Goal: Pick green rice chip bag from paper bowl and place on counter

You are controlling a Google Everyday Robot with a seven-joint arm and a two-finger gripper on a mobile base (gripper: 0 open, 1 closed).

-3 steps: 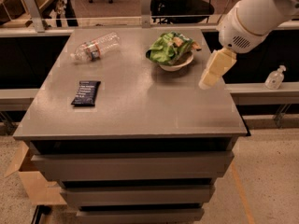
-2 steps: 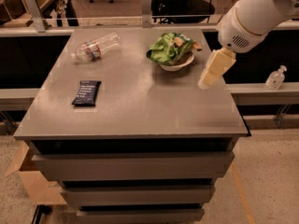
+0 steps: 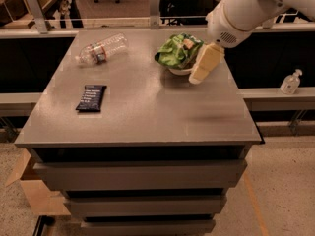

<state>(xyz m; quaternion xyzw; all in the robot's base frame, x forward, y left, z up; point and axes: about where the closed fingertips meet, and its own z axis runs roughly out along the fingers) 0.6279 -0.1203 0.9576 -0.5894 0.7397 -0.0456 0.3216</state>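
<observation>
The cream end effector (image 3: 196, 77) hovered just beside the crumpled green foil chip bag (image 3: 176, 50) in the round white paper bowl (image 3: 179, 72); its opening could not be told

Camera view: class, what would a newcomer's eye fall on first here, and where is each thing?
The crumpled green rice chip bag stands out, heaped in the paper bowl at the far right of the grey counter. Just to its right hangs the robot's pale claw, its tip close by the bowl. Farther left lie a clear plastic bottle on its side and a dark snack bar wrapper.
</observation>
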